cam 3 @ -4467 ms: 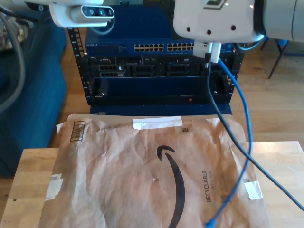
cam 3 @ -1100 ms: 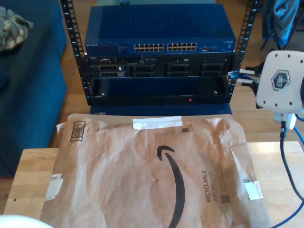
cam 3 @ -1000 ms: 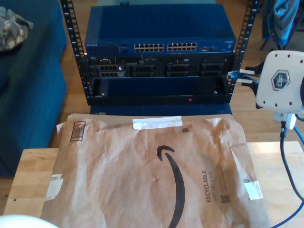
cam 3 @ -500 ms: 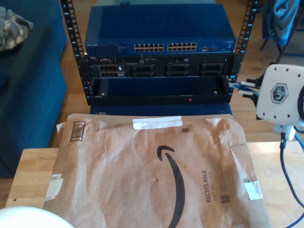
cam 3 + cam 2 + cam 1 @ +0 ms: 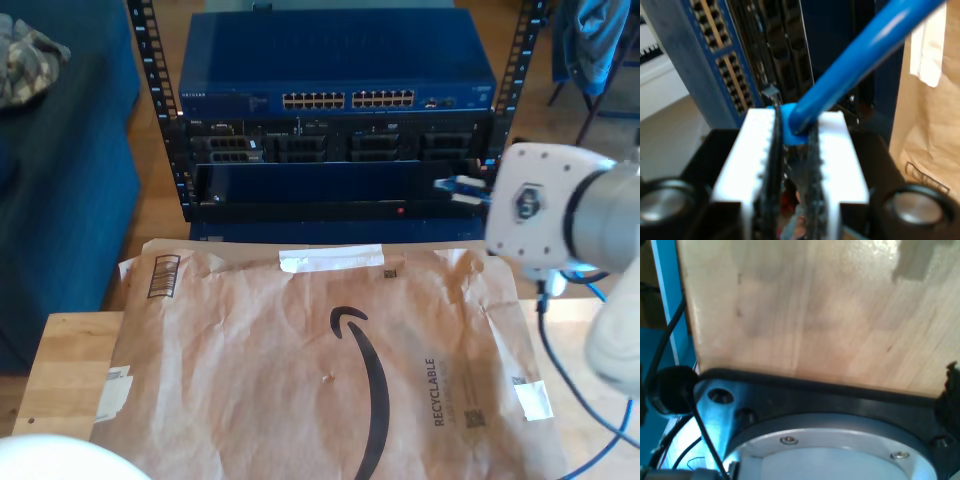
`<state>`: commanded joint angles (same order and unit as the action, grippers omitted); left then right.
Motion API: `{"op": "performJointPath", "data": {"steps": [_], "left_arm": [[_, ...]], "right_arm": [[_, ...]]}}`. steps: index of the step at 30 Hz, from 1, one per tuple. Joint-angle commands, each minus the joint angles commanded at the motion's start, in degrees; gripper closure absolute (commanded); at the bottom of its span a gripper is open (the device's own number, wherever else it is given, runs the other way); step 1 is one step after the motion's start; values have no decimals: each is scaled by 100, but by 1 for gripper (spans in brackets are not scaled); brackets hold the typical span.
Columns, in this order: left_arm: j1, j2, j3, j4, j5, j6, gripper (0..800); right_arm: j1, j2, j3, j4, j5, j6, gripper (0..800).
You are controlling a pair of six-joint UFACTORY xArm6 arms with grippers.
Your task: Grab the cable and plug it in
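From where I stand, one of the biggest things is the blue rack switch with its rows of ports, sitting in the black rack at twelve o'clock of the exterior view. Below it, toward six o'clock, a crumpled brown paper mailer covers most of the wooden worktop.

At three o'clock in that view a white and grey arm reaches in toward the rack's front. It carries my second end effector, whose ridged white fingers are clenched on the cable; the blue plug is pinched between them, and the cord runs away past the camera. In the exterior view the plug end sits just beside the rack's lower bay, near its front.

My first end effector: it is open, and its camera sees pale wood and a dark round mount.
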<state>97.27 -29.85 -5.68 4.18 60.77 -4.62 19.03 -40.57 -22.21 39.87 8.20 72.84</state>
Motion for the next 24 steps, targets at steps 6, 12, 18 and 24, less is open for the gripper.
{"op": "performJointPath", "data": {"steps": [6,12,18,24], "left_arm": [[0,0,0,0,0,0,1],[-9,0,0,0,0,0,0],[-9,0,0,0,0,0,1],[0,0,0,0,0,0,1]], "right_arm": [[9,273,-158,-114,-290,-18,799],[9,527,-53,-97,-668,18,800],[-9,1081,-141,-97,-1240,18,800],[211,1354,-79,-79,-1705,26,800]]}}
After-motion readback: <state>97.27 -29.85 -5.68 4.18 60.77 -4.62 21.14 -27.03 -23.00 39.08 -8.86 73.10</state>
